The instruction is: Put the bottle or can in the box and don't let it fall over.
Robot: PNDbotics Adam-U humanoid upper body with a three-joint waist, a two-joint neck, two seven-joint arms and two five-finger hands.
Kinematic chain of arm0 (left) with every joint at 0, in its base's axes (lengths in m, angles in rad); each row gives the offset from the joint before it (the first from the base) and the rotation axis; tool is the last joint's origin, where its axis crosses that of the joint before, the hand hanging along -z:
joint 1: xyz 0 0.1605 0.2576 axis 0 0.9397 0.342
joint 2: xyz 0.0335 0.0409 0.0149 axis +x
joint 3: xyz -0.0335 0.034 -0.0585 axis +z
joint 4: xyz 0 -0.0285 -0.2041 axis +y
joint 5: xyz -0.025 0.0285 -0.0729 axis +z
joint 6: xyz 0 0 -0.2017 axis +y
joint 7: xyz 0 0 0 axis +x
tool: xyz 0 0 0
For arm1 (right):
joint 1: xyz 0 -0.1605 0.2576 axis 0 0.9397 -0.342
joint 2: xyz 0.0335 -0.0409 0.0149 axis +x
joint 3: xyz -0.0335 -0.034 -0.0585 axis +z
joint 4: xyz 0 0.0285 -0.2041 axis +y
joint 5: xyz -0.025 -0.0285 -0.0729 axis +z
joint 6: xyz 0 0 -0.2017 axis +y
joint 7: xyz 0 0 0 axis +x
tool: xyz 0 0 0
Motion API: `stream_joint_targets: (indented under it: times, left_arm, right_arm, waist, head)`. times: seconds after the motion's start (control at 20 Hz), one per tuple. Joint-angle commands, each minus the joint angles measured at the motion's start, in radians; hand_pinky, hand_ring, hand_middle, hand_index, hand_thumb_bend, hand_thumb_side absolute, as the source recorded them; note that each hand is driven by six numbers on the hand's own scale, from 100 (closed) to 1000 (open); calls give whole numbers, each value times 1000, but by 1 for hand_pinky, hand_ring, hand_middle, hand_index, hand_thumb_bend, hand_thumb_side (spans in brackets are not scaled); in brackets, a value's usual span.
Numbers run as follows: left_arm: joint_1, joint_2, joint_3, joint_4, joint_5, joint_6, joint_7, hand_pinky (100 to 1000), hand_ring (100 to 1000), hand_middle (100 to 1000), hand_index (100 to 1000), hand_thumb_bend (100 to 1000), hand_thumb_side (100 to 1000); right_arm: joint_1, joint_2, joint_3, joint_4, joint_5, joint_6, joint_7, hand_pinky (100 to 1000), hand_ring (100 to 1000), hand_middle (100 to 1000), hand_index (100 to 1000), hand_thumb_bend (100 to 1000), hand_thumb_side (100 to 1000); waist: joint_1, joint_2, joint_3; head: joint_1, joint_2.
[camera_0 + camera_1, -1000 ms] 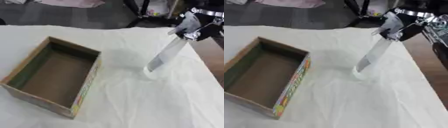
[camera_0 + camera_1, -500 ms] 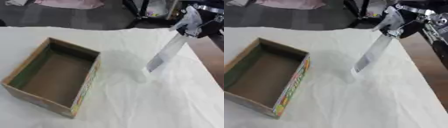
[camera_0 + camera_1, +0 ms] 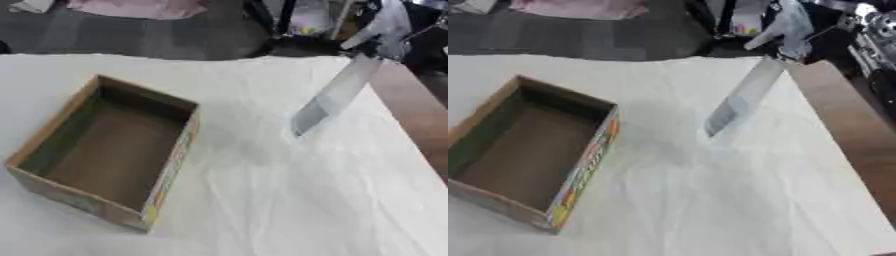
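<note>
In the left eye view, an open cardboard box [image 3: 109, 150] sat on the left part of a table covered by a white cloth [image 3: 289, 200], its inside bare and brown. To its right, well apart from it, a long silvery bottle [image 3: 334, 95] was tilted, its lower end toward the box and just above or on the cloth; which of the two could not be told. Its upper end ran up to the right hand [image 3: 389, 27] at the top right corner, which gripped it there, fingers wrapped around the top. A brown strip of bare table [image 3: 411, 115] showed along the right edge. In the right eye view, the bottle [image 3: 741, 100] leaned the same way, its lower end near the middle of the cloth [image 3: 710, 200] and to the right of the box [image 3: 531, 150]. The right hand [image 3: 791, 30] closed on its upper end, with silver parts of the arm [image 3: 872, 25] beside it at the top right. The box's right side wall showed a coloured print.
</note>
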Motion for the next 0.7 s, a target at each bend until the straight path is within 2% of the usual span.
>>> stream_joint_targets:
  times: [0.05, 0.2, 0.25, 0.35, 0.65, 0.7]
  left_arm:
    - [-8, 37, 6, -21, 4, -1, 2, 598, 527, 560, 802, 135, 777]
    - [-11, 42, 3, -21, 7, 1, -2, 598, 527, 561, 802, 135, 776]
    - [-12, 43, 2, -21, 8, 1, -3, 598, 528, 561, 802, 138, 781]
    - [-12, 46, 1, -21, 10, 2, -4, 598, 528, 561, 802, 135, 774]
    - [-20, 58, -5, -21, 21, 6, -9, 598, 530, 562, 802, 135, 771]
    - [-21, 59, -6, -21, 22, 7, -9, 598, 530, 563, 802, 135, 770]
  right_arm:
    - [-36, -48, -7, -30, 8, -19, 22, 100, 139, 348, 282, 109, 100]
    - [-69, -36, 6, -42, 43, -5, 16, 100, 140, 346, 282, 133, 100]
    - [-85, -28, 12, -46, 56, 0, 15, 100, 141, 345, 282, 109, 100]
    - [-113, -10, 23, -52, 78, 13, 12, 100, 142, 344, 282, 157, 100]
    - [-219, 69, 57, -63, 145, 38, 6, 100, 144, 341, 284, 183, 100]
    - [-234, 80, 61, -60, 157, 42, 4, 100, 144, 340, 283, 107, 100]
  waist:
    - [-1, -28, 2]
    - [-7, -34, 8]
    - [-9, -37, 11]
    - [-12, -41, 14]
    - [-28, -63, 37]
    - [-30, -66, 40]
  head:
    - [-7, 14]
    - [-15, 29]
    - [-19, 35]
    - [-24, 40]
    - [-49, 52]
    - [-53, 54]
